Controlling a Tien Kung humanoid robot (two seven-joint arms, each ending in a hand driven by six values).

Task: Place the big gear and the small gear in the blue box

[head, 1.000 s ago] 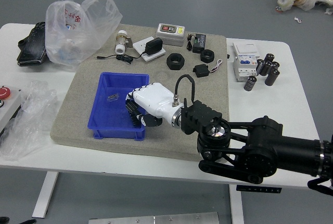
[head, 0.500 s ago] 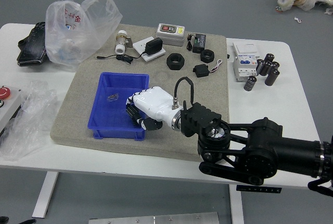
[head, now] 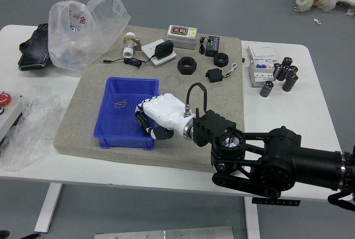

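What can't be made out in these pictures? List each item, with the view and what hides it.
- Head view: whether the right hand holds anything; the hand itself covers its grip.
- Head view: the part of the blue box under that hand, which blocks it.
- Head view: what the small item inside the box is; too small.
- Head view: the rest of the dark thing at lower left; cut off by the picture's edge.

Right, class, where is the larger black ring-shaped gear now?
In the head view, the larger gear lies on the grey mat, beyond and right of the blue plastic box, just left of the smaller black gear.
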